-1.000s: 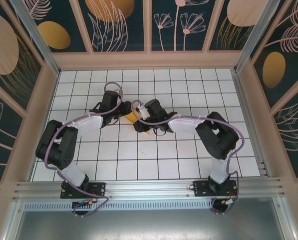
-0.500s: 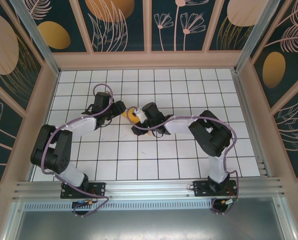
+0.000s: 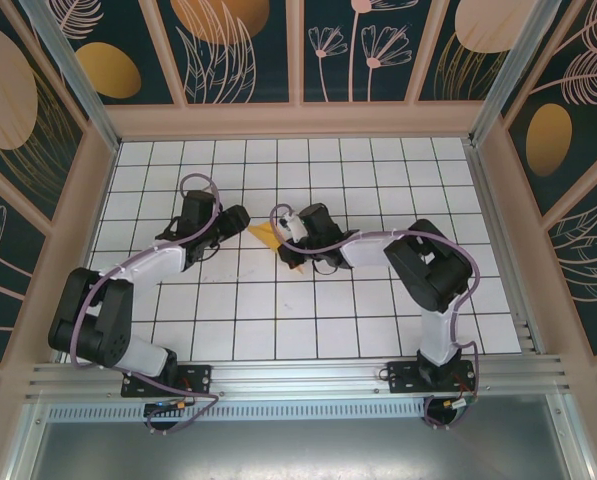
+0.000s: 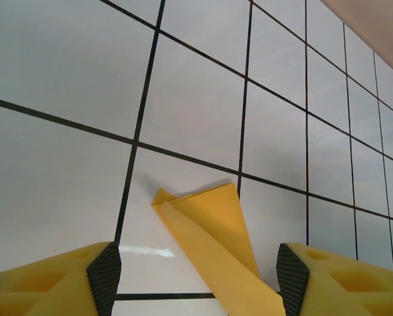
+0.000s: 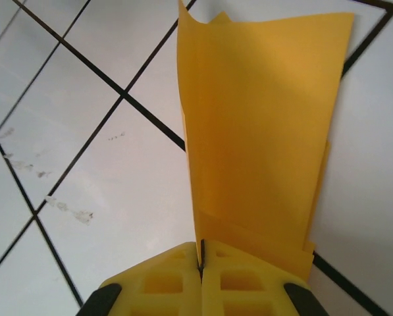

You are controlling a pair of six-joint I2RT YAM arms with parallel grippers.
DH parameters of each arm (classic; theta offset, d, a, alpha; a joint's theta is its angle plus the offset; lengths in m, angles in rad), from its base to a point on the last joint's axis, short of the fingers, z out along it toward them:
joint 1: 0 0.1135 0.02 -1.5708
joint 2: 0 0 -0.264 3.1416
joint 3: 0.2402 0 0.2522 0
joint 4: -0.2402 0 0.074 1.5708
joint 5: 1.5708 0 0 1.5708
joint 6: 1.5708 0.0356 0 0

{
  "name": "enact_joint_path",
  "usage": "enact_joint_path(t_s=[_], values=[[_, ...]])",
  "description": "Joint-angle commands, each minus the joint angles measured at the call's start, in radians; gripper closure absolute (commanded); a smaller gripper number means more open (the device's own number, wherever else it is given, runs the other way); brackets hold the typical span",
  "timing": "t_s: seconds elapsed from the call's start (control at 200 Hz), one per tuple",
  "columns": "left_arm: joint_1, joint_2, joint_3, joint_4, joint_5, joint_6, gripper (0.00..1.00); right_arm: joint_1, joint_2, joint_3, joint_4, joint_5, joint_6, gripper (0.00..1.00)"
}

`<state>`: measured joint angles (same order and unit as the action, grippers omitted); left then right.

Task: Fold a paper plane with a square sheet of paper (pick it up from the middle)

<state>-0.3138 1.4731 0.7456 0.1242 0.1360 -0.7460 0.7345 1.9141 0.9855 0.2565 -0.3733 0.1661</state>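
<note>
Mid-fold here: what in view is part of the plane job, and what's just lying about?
Part of the job: yellow paper, partly folded; right gripper, jaws shut on it; left gripper, jaws open near it.
Just surroundings: white tiled table; patterned wall panels.

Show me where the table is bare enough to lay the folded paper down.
Bare tiles run along the back wall and across the near table between the arm bases. The middle is crowded: the open left gripper and the right gripper, pinching the paper, meet there.
</note>
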Motion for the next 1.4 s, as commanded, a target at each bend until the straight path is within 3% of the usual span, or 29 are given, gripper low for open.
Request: enact_joint_path(t_s=[0.0,0.195,0.42,0.811,1.396], values=[[0.005,-0.028,-0.037,0.053,0.06,-0.005,0.34,-0.026,-0.059,-0.062,0.088,-0.125,0.14,0.99],[-0.011,-0.049,-0.086,0.129,0.125,-0.013,0.34,-0.073,-0.094,-0.15,0.172,-0.216,0.278,1.0],[-0.091,-0.026,-0.104,0.21,0.157,-0.024,0.37,-0.094,-0.095,-0.191,0.192,-0.276,0.352,1.0],[-0.185,0.135,-0.092,0.373,0.215,-0.068,0.65,-0.132,-0.037,-0.196,0.168,-0.292,0.479,1.0],[-0.195,0.304,-0.044,0.4,0.218,-0.066,0.79,-0.148,0.007,-0.177,0.122,-0.297,0.501,1.0]])
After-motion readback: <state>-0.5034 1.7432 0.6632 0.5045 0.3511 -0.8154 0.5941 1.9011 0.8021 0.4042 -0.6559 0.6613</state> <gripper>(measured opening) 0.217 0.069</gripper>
